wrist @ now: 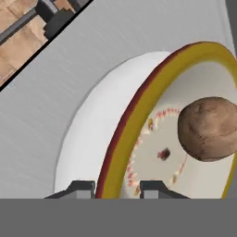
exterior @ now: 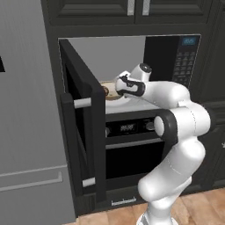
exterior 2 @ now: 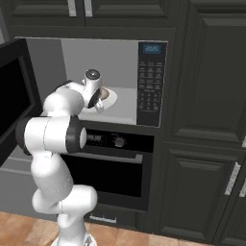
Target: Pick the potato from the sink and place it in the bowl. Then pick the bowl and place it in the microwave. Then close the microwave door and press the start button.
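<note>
The microwave (exterior: 184, 61) (exterior 2: 151, 81) stands with the microwave door (exterior: 81, 123) (exterior 2: 14, 91) swung wide open to the left. Inside, the tan bowl (wrist: 155, 85) (exterior: 110, 91) (exterior 2: 110, 100) rests on a white turntable plate (wrist: 92, 139). The brown potato (wrist: 208, 128) lies in the bowl, left of its middle. My gripper (wrist: 118, 187) (exterior 2: 100, 106) reaches into the microwave, and its two fingertips straddle the bowl's near rim. The jaws look slightly parted around the rim, so the gripper is open. The sink is out of view.
A knobbed oven (exterior: 127, 145) (exterior 2: 115, 163) sits right below the microwave. A grey fridge (exterior: 26, 132) stands to the left, beside the open door. Dark cabinets (exterior 2: 206, 120) fill the wall at right. The microwave's grey floor (wrist: 60, 83) surrounds the plate.
</note>
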Controlling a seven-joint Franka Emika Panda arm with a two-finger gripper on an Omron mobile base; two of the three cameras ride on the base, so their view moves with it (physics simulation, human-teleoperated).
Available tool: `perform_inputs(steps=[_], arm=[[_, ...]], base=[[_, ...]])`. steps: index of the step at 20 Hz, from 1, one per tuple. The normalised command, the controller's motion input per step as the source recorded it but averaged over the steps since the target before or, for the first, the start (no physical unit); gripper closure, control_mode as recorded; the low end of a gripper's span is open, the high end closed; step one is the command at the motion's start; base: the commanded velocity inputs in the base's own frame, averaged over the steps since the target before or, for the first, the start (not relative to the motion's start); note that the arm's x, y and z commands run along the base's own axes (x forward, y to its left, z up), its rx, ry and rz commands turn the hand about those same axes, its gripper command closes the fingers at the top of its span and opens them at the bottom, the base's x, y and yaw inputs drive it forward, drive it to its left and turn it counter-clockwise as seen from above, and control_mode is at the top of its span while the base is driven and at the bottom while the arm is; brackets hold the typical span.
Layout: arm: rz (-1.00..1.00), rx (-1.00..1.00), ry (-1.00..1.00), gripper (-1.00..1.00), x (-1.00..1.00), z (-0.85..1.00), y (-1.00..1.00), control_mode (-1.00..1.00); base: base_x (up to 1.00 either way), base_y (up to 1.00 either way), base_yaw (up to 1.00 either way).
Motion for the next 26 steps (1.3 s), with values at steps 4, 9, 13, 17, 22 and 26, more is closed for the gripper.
perform_inputs(steps=[4, 9, 13, 17, 22, 26], arm=[[0.00, 0.00, -0.04, -1.00, -0.60, 0.39, 0.00, -1.00], [0.00, 0.00, -0.11, -1.00, -0.99, 0.50, 0.00, -1.00], [0.03, 0.00, -0.06, -1.00, -1.00, 0.24, 0.00, -1.00], [0.01, 0.00, -0.05, -1.00, -1.00, 0.35, 0.00, -1.00], [0.00, 0.11, 0.00, -1.00, -1.00, 0.63, 0.00, -1.00], [0.00, 0.06, 0.01, -1.00, -1.00, 0.77, 0.00, -1.00]], base=[[0.00, 0.00, 0.00], [0.00, 0.00, 0.00], [0.00, 0.00, 0.00], [0.00, 0.00, 0.00], [0.00, 0.00, 0.00], [0.00, 0.00, 0.00]])
